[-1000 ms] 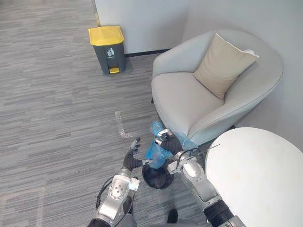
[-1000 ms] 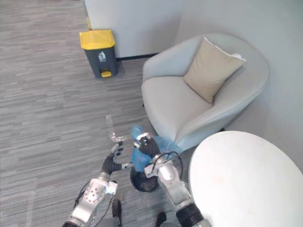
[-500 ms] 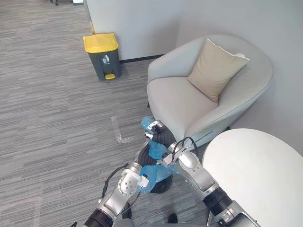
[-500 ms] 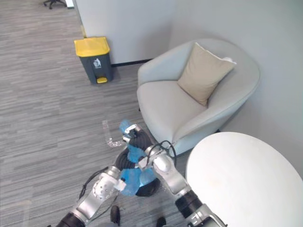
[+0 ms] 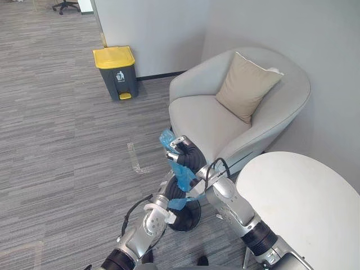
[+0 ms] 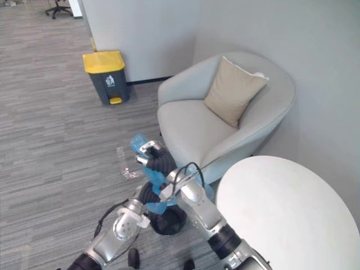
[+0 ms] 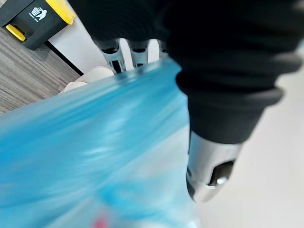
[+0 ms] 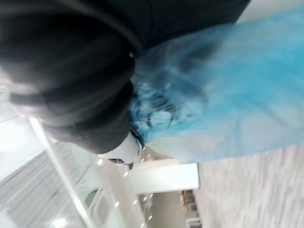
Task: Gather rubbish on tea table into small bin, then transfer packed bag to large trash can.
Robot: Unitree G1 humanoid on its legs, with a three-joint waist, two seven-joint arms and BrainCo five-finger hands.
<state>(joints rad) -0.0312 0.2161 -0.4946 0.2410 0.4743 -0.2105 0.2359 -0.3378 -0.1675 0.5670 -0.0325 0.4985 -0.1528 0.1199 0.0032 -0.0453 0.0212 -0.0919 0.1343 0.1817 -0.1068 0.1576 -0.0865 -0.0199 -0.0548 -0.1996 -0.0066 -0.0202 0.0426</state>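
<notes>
Step in hand: holding the packed bag, already out of the bin, ahead of the transfer. The floor (image 5: pixel 67 146) carries everything relevant. The armchair (image 5: pixel 214 121) stands against the far wall, and the round surface (image 5: pixel 298 208) lies at the robot's right, bare of rubbish. The trash can (image 5: pixel 116 72), its yellow lid shut, stands at the wall, well apart from the work. The bin (image 5: pixel 188 219) sits on the floor between the armchair's front edge and the surface's edge.

The bag (image 5: pixel 182 175) is above the bin, its lower end at the left hand. Its long axis runs roughly upright. The gathered neck points up and the body points down to the left hand.

The right robot hand (image 5: pixel 188 157) is closed round the neck, with a tuft of film protruding above it. The left robot hand (image 5: pixel 173 190) lies against the bag's lower part; whether it grips cannot be told.

Next move, as judged: carry the bag across the floor to the trash can. The lid must be opened first.
</notes>
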